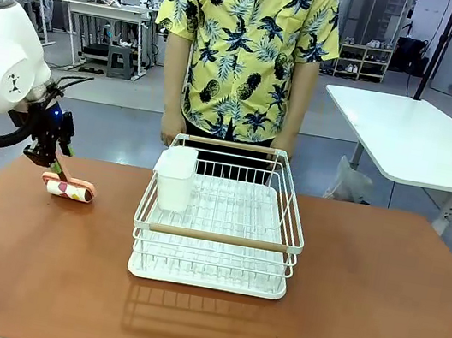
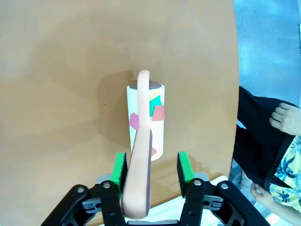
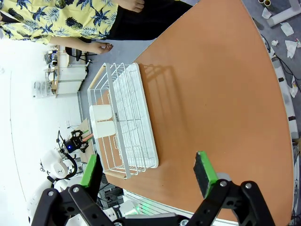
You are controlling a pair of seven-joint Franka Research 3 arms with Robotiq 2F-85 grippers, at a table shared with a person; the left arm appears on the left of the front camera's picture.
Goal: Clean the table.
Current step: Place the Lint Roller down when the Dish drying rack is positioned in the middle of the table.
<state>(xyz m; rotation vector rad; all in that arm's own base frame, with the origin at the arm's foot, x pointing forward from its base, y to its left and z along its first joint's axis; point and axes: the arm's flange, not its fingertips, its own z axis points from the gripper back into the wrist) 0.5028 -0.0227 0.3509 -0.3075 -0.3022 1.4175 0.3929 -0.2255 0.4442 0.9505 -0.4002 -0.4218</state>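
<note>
Left gripper (image 2: 150, 172) sits at the bottom centre of the left wrist view, jaws part-spread. The lint roller's (image 2: 146, 120) peach handle (image 2: 138, 179) lies between the 2 green pads, resting against one pad (image 2: 119, 170) with a gap at the other, so a firm pinch cannot be confirmed. The roller drum rests on the tabletop (image 1: 364, 279) directly ahead of the jaws, its long axis running up the frame in line with the fingers. In the front view the roller (image 1: 68, 188) lies at the left of the tabletop, left of the white dish rack (image 1: 217, 220). Right gripper (image 3: 148, 176) hangs over the tabletop, jaws spread, holding nothing. The left arm is judged far nearer the roller; any coming move turns on that handle alignment.
</note>
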